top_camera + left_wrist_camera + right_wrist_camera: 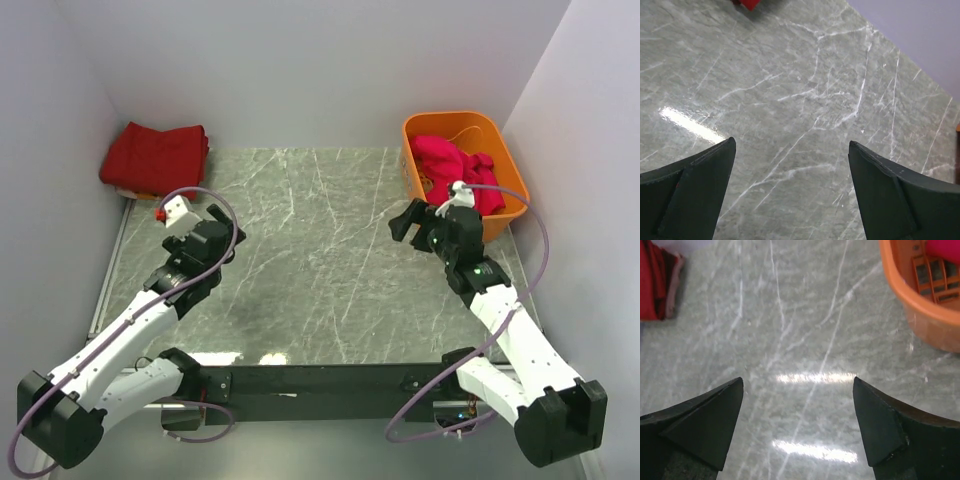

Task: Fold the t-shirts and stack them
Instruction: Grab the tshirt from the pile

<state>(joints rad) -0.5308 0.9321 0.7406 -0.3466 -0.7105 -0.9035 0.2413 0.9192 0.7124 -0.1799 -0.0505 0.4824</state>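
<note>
A stack of folded dark red t-shirts (155, 158) lies at the table's far left corner; it also shows in the right wrist view (652, 280), and a red scrap of it at the top of the left wrist view (747, 3). A crumpled crimson t-shirt (452, 160) lies in the orange basket (430, 125) at the far right; a bit of it shows in the right wrist view (946, 247). My left gripper (228, 225) is open and empty over bare marble (791, 141), a little in front of the stack. My right gripper (403, 220) is open and empty (797, 380), just left of the basket.
The grey-green marble tabletop (320, 260) is walled in by white panels at the back and both sides. The orange basket (920, 305) stands against the right wall. A black rail (320, 380) joins the arm bases at the near edge.
</note>
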